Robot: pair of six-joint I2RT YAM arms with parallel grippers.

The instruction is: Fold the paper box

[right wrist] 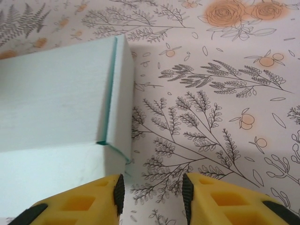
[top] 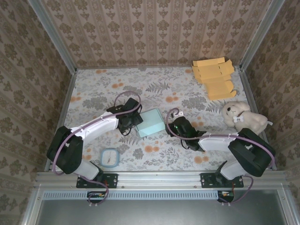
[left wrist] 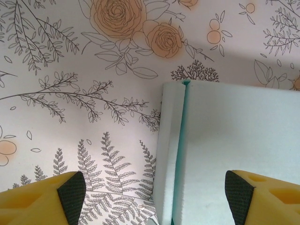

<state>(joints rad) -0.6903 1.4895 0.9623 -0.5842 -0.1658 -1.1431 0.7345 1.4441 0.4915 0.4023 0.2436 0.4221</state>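
Observation:
The pale teal paper box [top: 151, 123] lies closed on the floral table between my two arms. My left gripper [top: 132, 119] sits at the box's left side. In the left wrist view the left gripper [left wrist: 153, 194] is open wide, and the box [left wrist: 234, 140] has its left edge between the black pads, touching neither. My right gripper [top: 174, 125] is just right of the box. In the right wrist view the right gripper [right wrist: 153, 194] stands partly open over bare table, beside the box [right wrist: 56, 93] and its near right corner. Nothing is between its fingers.
An unfolded orange cardboard box [top: 213, 77] lies at the back right corner. A white plush dog [top: 243, 117] sits at the right edge. A small blue-rimmed square object [top: 109, 157] rests near the left arm's base. Patterned walls enclose the table.

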